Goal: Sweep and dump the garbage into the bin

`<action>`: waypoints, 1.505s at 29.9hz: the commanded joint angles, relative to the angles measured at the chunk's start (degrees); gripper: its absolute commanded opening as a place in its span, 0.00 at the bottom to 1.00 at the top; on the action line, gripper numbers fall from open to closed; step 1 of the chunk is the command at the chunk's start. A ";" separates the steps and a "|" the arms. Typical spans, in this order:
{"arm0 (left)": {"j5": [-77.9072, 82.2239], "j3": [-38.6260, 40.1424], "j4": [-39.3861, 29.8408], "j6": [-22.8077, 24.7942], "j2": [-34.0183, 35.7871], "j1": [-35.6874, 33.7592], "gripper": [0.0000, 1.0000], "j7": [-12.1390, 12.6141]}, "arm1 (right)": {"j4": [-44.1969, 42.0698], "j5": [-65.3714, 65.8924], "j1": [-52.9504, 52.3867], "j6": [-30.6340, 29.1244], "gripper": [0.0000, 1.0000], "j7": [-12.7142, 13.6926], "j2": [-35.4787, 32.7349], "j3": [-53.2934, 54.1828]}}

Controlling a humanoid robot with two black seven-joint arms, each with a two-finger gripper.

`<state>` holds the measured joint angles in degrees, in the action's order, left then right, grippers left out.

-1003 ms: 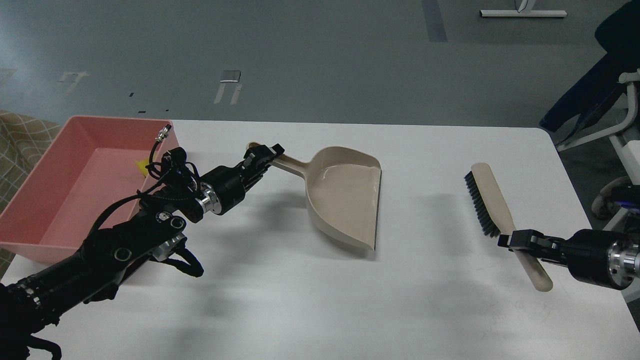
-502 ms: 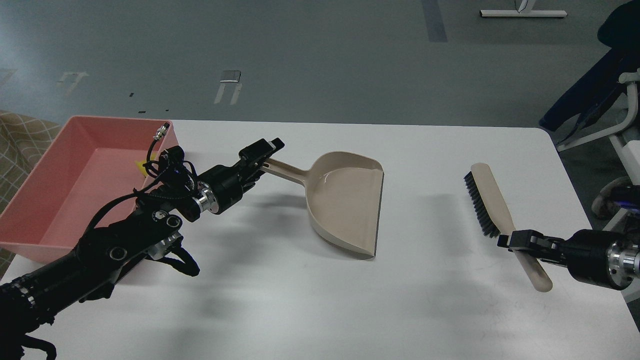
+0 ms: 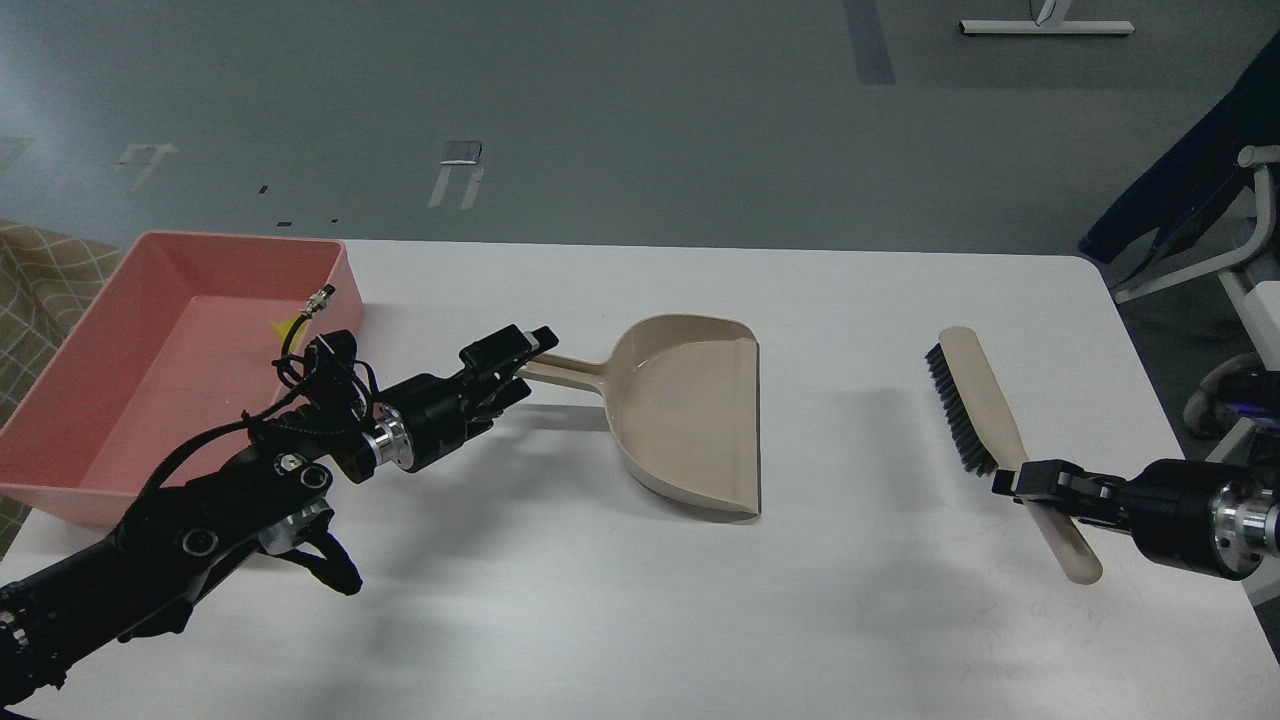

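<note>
The salmon-pink bin stands at the table's left edge. A bit of the yellow garbage shows inside it near its right wall, partly hidden by my left arm's cables. My left gripper is open at the handle end of the beige dustpan, which lies low on the table's middle with its mouth to the right. My right gripper is shut on the handle of the tan brush, whose black bristles face left.
The white table ends in a rounded corner at the far right. A white chair frame and a dark object stand beyond the right edge. A checked fabric lies left of the bin.
My left arm has drawn back toward me and lowered, bringing the dustpan down from a tilted, raised pose to lie nearly flat on the table. The right arm and brush have hardly moved.
</note>
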<state>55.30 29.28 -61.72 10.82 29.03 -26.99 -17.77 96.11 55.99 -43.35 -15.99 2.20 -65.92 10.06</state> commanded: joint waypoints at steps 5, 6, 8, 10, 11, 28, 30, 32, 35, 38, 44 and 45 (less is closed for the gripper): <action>0.25 0.07 -4.01 0.95 3.65 2.20 0.97 -0.07 | -0.40 0.09 0.28 0.08 0.00 0.00 0.88 -0.04; 0.25 0.16 -4.63 1.31 4.36 2.29 0.97 -0.16 | -0.40 0.09 0.37 0.08 0.00 0.00 1.06 -0.13; 0.25 0.51 -6.29 2.71 6.63 2.38 0.97 -0.34 | -0.49 0.09 0.46 0.43 0.00 0.00 1.23 -0.13; 0.16 0.78 -7.53 3.94 8.93 2.64 0.97 -0.51 | -0.49 0.09 0.90 0.79 0.00 0.00 1.50 -0.13; -0.01 0.86 -8.14 4.56 10.07 2.73 0.97 -0.60 | -0.49 0.17 1.33 0.87 0.00 0.00 1.76 -0.04; -3.96 10.34 -14.21 16.15 19.04 3.87 0.97 -1.22 | -1.98 0.35 4.24 2.11 0.00 0.00 1.94 0.31; -6.60 12.81 -14.21 17.18 19.74 3.87 0.97 -1.22 | -2.33 0.35 4.33 2.11 0.00 0.00 2.02 0.31; -9.32 14.92 -14.13 17.18 20.45 3.87 0.97 -1.13 | -2.60 0.26 4.33 2.11 0.00 0.00 2.03 0.22; -12.66 18.26 -13.95 17.18 21.15 3.79 0.97 -0.96 | -2.77 0.35 4.41 2.11 0.00 -0.26 2.03 0.13; -13.11 20.46 -13.78 17.18 21.15 3.79 0.97 -0.69 | -2.86 0.26 4.42 2.54 0.00 -0.35 2.20 0.05; -13.28 21.43 -13.42 17.18 21.15 2.91 0.97 -0.60 | -2.86 0.18 4.50 2.98 0.08 -0.35 2.38 -0.04; -13.29 21.43 -13.42 17.18 21.15 2.91 0.97 -0.60 | -2.86 0.18 4.42 3.07 0.08 -0.35 2.38 -0.13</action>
<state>42.09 50.56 -75.32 28.00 50.17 -23.83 -18.38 93.25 56.18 -38.89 -13.07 1.86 -63.58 10.03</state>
